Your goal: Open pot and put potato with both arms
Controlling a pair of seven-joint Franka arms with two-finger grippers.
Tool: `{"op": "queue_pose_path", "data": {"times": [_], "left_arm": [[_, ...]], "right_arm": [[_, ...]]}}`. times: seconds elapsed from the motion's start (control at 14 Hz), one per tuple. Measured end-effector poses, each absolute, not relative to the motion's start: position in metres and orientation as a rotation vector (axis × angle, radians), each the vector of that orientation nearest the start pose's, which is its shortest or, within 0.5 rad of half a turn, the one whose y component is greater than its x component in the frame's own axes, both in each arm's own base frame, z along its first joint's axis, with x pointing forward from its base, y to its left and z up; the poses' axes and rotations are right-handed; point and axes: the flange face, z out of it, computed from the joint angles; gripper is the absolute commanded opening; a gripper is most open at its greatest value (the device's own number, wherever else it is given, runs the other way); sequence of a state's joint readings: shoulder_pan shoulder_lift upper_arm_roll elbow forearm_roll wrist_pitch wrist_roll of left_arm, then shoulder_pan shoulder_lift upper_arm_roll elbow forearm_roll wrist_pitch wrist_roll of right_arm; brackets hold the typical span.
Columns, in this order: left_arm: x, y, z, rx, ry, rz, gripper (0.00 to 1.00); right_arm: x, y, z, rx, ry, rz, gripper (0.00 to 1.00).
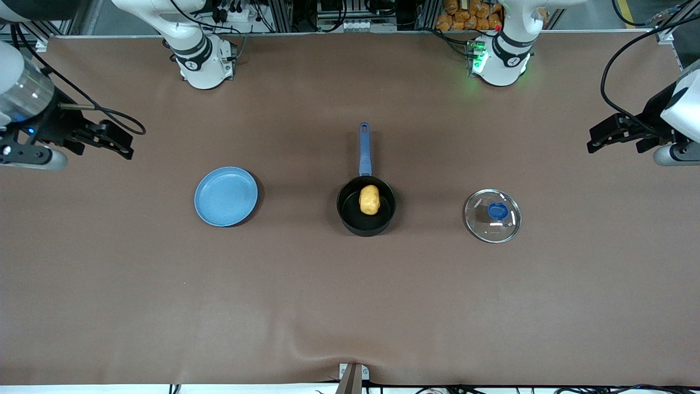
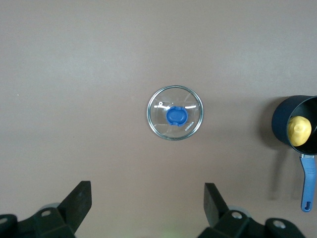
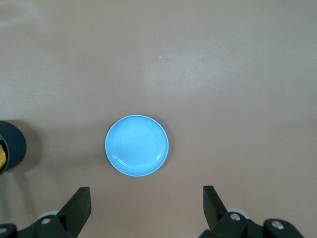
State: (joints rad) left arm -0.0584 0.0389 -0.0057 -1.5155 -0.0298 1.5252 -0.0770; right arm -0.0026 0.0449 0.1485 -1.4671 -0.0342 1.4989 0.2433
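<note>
Pot mid-worktop, lid off beside it toward left arm's end; potato inside. We see plate toward right arm's end. Left end effector and right end effector both spread, empty, at worktop ends.

A robotics lab: brown-covered test table, aluminium framing and cabling at its edge.

Small white brand lettering on the glass lid beside its blue knob, too small to read.
</note>
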Motion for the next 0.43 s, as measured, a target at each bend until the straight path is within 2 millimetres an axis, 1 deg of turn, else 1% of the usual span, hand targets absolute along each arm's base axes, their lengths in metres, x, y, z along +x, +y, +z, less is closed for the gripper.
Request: {"op": "queue_pose_path", "data": {"times": [0.21,0.43], "left_arm": [[0.561,-0.039,0.625,-3.169,-0.020,0.049,1.00],[0.561,-0.039,0.625,-3.169,-0.022,0.049,1.00]], "right_arm": [[0.543,0.073,0.645,-3.172,0.152,-0.008,1.00],[0.539,0.070,0.648,-3.173,0.144,-0.032,1.00]]}}
